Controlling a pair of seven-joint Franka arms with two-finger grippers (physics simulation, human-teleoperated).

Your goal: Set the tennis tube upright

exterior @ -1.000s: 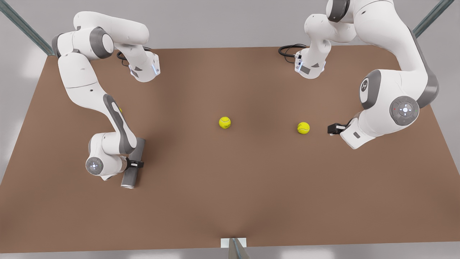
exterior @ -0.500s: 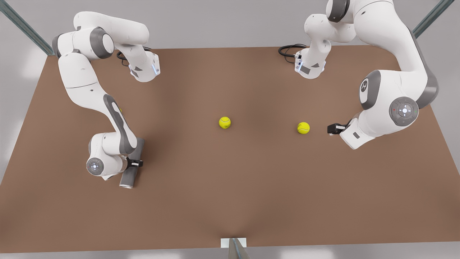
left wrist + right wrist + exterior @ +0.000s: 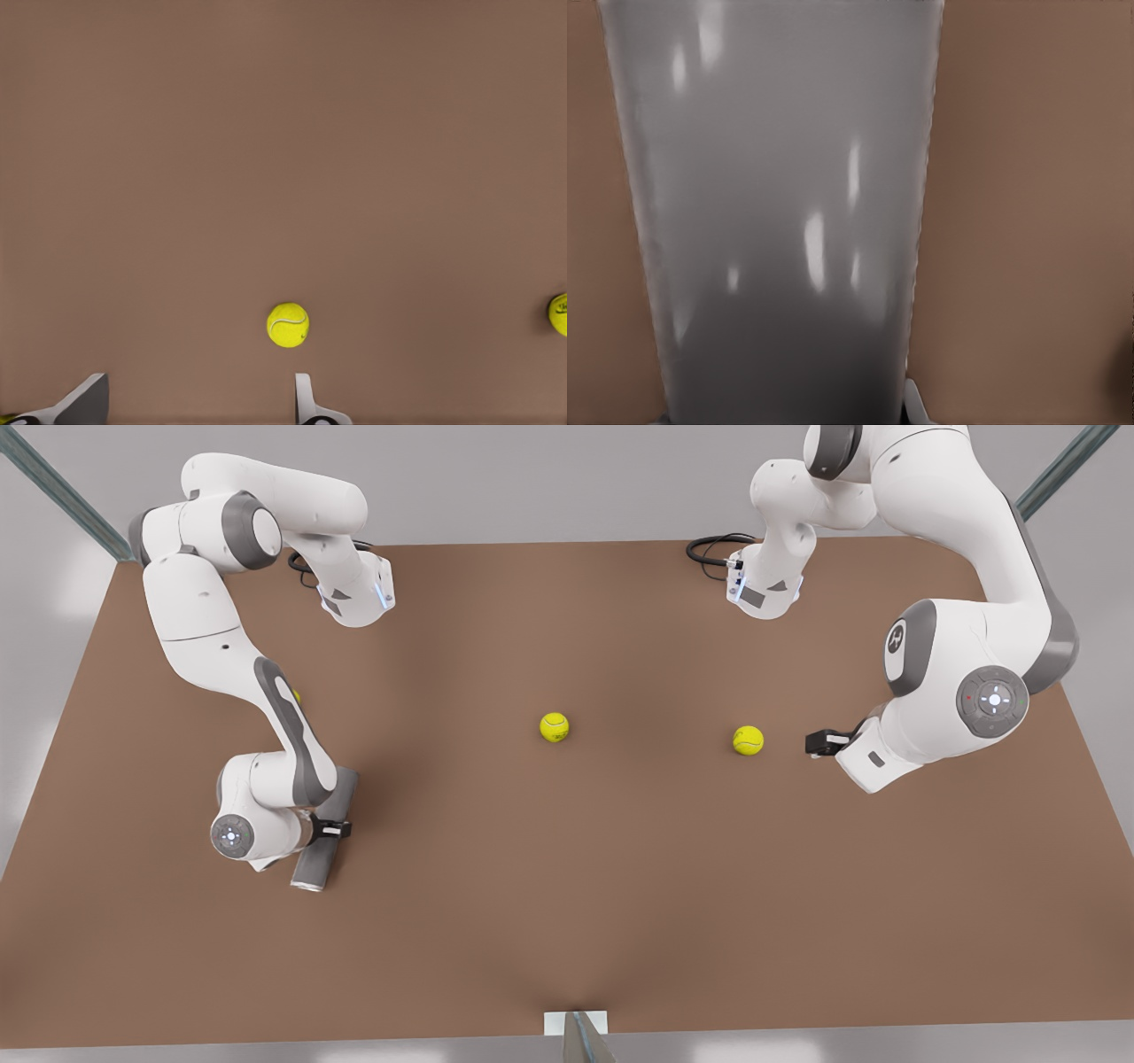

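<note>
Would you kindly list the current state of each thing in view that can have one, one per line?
tennis tube: gripped mid-length, tilted, not yet upright.
right gripper: shut on the tennis tube, at the front view's left.
left gripper: open, empty, waiting beside a ball at the front view's right.
tennis ball in the middle: resting loose on the table.
tennis ball near the left gripper: resting loose, untouched.

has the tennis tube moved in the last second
Yes, slightly. In the front view the tennis tube, clamped by the right gripper, has tilted: its open end swung away from the middle tennis ball.
</note>
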